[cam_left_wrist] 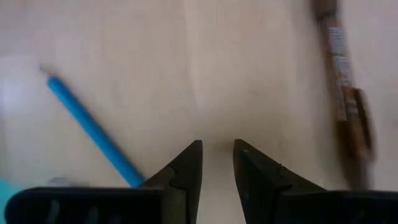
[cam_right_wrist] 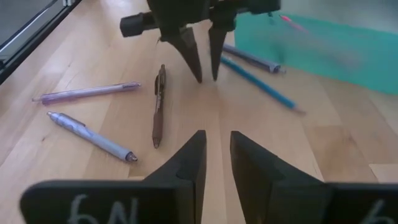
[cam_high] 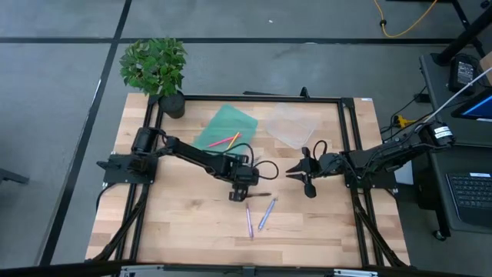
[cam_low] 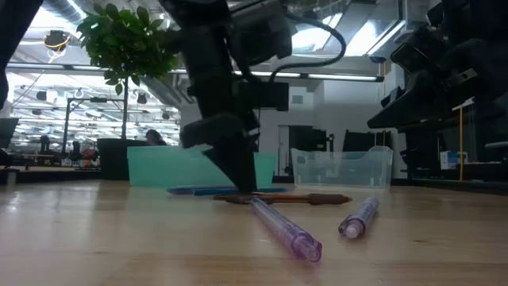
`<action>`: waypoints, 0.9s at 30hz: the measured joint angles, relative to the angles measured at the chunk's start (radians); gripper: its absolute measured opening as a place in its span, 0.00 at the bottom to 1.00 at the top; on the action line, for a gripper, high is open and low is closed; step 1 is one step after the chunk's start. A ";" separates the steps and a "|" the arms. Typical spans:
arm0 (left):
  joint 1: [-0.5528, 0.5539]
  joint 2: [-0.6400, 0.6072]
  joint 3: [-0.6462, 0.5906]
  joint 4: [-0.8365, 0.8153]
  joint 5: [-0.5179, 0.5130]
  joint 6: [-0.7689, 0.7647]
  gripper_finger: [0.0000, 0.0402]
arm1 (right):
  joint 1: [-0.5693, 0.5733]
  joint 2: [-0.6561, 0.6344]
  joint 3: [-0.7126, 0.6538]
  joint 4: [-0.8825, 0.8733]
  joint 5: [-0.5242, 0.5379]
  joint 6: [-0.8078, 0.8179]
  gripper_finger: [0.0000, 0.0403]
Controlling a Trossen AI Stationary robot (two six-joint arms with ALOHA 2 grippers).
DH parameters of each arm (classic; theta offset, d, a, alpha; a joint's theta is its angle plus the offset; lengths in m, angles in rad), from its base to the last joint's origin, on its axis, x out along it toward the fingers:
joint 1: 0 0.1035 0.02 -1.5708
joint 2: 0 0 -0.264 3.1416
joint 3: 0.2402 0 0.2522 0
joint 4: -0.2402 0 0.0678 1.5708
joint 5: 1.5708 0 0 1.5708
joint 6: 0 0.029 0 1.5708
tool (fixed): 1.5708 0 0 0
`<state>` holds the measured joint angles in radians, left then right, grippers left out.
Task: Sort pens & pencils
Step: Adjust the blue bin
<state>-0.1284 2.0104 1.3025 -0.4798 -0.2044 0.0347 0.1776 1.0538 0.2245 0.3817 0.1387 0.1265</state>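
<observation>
Table (cam_high: pixel 184 231) holds green tray (cam_high: pixel 224 123) with pink and yellow sticks (cam_high: pixel 224 141); lavender pens (cam_high: pixel 258 218) lie loose. Left gripper (cam_right_wrist: pixel 200 56), jaws narrowly apart, empty, tips down between blue pencil (cam_left_wrist: pixel 93 130) and brown pen (cam_right_wrist: pixel 158 106). Pick step: next needs centring over one. Right gripper (cam_right_wrist: pixel 216 158) waits nearby, gap narrow, empty.

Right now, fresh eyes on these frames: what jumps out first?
The left gripper stands out, pointing straight down at mid-table with its fingers apart and nothing between them, planted between a blue pencil and a brown pen. Facing it, the right gripper hovers empty. Two lavender pens lie loose nearer the front edge, and a green tray behind already holds pink and yellow sticks.
</observation>
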 joint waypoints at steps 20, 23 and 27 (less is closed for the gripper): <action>-0.004 0.002 0.126 -0.212 -0.209 -0.009 0.19 | 0.000 0.000 0.000 -0.015 0.000 -0.038 0.19; -0.019 0.002 0.126 -0.251 -0.271 -0.038 0.14 | 0.000 0.000 0.000 -0.015 0.025 -0.053 0.18; -0.043 0.002 0.126 -0.322 -0.307 -0.111 0.04 | 0.000 0.000 0.000 -0.012 0.094 -0.058 0.13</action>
<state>-0.1714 2.0129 1.4281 -0.8016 -0.5119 -0.0760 0.1776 1.0538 0.2245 0.3696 0.2329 0.0685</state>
